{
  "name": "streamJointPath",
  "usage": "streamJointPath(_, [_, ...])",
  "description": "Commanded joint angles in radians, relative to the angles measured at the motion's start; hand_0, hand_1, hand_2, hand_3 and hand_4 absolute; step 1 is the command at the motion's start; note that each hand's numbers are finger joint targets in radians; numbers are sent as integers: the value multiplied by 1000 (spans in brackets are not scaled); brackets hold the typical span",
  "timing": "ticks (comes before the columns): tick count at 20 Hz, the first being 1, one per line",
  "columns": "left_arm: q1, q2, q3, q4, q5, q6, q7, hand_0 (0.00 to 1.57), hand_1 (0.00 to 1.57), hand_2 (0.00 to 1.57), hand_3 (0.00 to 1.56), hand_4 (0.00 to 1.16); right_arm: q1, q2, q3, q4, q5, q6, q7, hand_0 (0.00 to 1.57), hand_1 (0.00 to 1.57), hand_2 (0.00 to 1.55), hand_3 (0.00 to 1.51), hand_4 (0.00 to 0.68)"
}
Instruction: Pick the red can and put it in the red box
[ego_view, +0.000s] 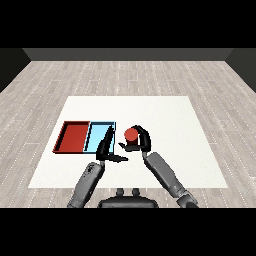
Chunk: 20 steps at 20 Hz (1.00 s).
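The red can (131, 135) stands upright just right of the light blue tray (98, 131), near the middle of the white table (165, 120). My right hand (141, 140) is curled round the can, fingers over its far side and thumb under its near side. The red tray (74, 136) lies at the left, touching the blue tray. My left hand (106, 150) hovers over the blue tray's near right corner with straight fingers and nothing in it.
Both trays hold nothing that I can see. A grey plank floor (125, 75) surrounds the table on all sides. My two forearms come in from the lower edge.
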Motion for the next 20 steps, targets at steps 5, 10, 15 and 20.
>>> streamJointPath(5, [-22, -1, -31, 104, 60, -13, -49, 0, 0, 0, 0, 0, -30, 35, -69, 40, 56, 61, 18, 1457, 1457, 1448, 1379, 634])
streamJointPath(10, [-94, -1, -54, 277, 124, 1, -145, 0, 0, 0, 0, 0, 66, 36, 37, -13, 21, 4, -43, 1444, 1444, 1432, 1385, 633])
streamJointPath(15, [-15, -1, -87, 177, 86, 12, -96, 0, 0, 0, 0, 0, -17, 36, 51, -29, 35, -34, 38, 1426, 1426, 1438, 1378, 630])
streamJointPath(20, [-89, -1, -92, 195, 143, 25, -80, 0, 0, 0, 0, 0, -141, 36, 39, 98, -76, -36, -10, 1453, 1453, 1432, 1372, 625])
